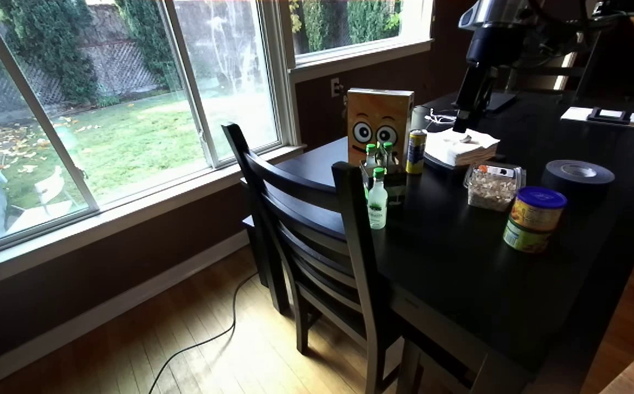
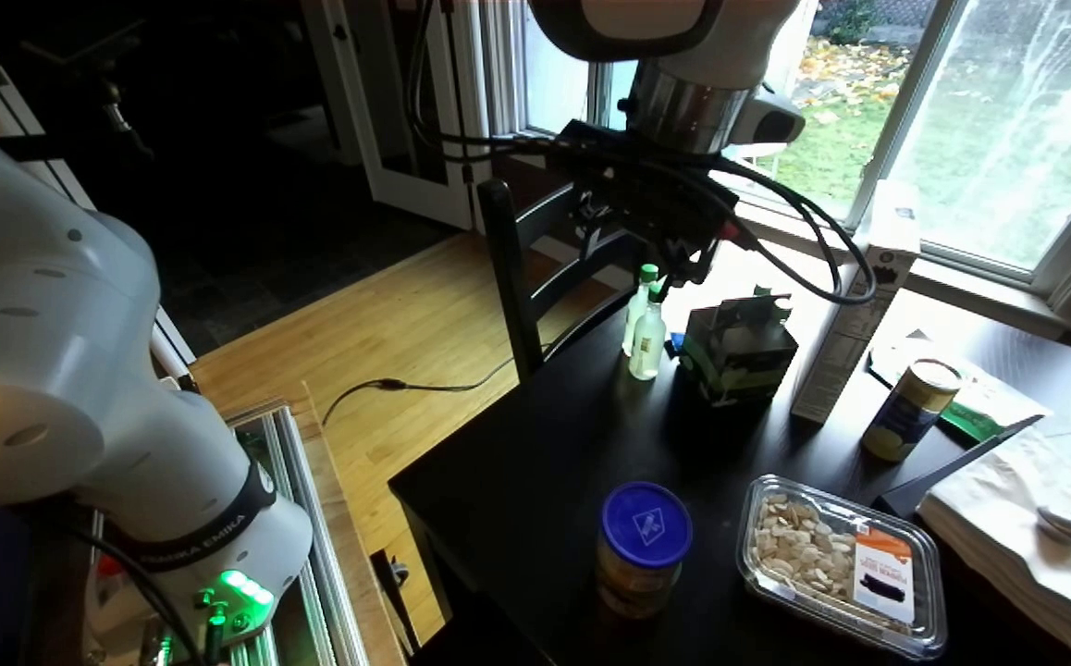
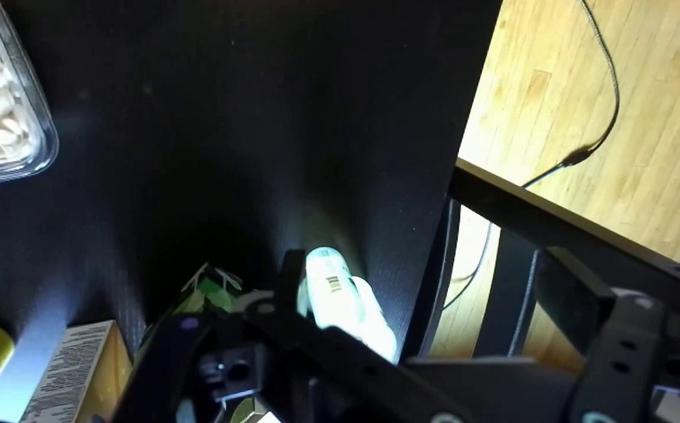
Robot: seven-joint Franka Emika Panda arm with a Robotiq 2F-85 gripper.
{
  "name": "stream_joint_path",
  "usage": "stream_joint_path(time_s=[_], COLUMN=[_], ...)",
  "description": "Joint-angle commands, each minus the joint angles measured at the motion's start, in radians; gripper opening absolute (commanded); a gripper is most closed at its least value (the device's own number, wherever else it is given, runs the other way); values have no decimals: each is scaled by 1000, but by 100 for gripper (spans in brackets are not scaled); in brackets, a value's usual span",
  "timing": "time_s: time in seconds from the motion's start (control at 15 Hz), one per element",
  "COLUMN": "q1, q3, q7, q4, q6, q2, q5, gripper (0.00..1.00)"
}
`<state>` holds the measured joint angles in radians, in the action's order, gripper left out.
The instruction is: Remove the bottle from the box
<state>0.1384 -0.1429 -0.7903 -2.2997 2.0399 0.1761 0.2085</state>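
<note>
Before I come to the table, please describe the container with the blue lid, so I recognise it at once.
On the black table, find the clear tub of seeds. The container stands beside it. Unlike that rectangular tub, it is round, yellow above green, under its blue lid.

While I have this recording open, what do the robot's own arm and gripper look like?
The arm is white and rounded, with a dark band lettered FRANKA EMIKA, green lights and a silvery metal collar. Black cables loop out near the black, two-fingered gripper.
</note>
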Motion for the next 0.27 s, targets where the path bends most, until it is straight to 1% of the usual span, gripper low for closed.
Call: stream_joint_path(time_s=[0.0,0.2], q1=[-17,-23], q3=[-18,-16], q7=[0,0], q4=[1,1], q6=[-1,-1], q2=[0,-2], q5=[-3,-3], gripper=[100,100])
